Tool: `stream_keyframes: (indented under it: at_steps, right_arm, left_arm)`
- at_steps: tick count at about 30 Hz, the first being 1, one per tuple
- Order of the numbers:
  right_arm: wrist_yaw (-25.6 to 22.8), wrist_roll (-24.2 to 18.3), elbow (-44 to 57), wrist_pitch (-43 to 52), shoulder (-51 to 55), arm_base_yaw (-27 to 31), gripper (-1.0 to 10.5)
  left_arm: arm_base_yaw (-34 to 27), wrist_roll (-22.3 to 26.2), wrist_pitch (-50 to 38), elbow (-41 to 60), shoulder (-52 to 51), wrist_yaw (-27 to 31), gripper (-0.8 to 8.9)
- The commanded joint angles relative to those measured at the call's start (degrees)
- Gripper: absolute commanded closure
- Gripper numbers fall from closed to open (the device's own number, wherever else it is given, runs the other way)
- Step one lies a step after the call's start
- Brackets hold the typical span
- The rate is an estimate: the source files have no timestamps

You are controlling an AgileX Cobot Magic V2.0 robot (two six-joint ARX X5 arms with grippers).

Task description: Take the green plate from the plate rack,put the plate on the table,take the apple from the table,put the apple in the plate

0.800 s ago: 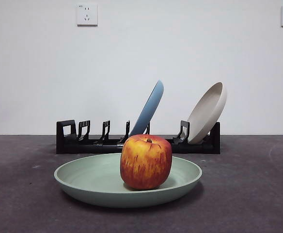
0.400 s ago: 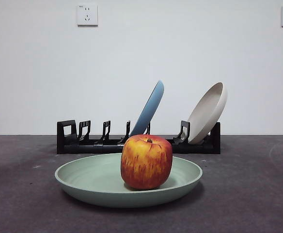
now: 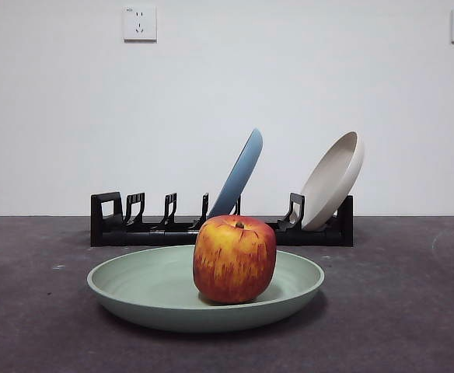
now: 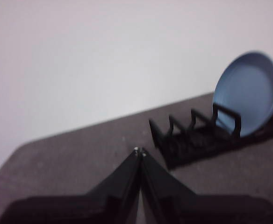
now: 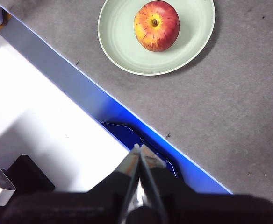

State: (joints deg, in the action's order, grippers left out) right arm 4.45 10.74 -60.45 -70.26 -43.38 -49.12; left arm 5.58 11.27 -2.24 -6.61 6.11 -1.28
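Sitting upright in the green plate (image 3: 161,291), the apple (image 3: 235,259) rests right of its middle; the plate lies flat on the table (image 3: 398,311) in front of the plate rack (image 3: 145,225), which holds a blue plate (image 3: 239,172) and a cream plate (image 3: 333,180). The left gripper (image 4: 139,150) and right gripper (image 5: 139,147) hang with jaws pressed together, holding nothing, both well away from the apple

Soft, even light fills the sharp front view; the green plate (image 3: 205,289) casts a faint shadow on the counter (image 3: 398,311). The left wrist view is blurred throughout. White glare overexposes the right wrist view's left side.
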Motion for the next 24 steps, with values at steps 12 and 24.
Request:
stream_keyframes:
  at_steps: [12,24]
  right_arm:
    - [-0.11,0.35,-0.09,0.31,0.07,-0.09,9.5]
    - [-0.09,0.35,-0.09,0.31,0.07,-0.09,9.5]
  left_arm:
    - [-3.10,-2.80,5.79,5.97,-6.01,-0.46,8.16]
    - [-3.10,-7.28,12.96,6.38,-6.01,-0.79,8.16]
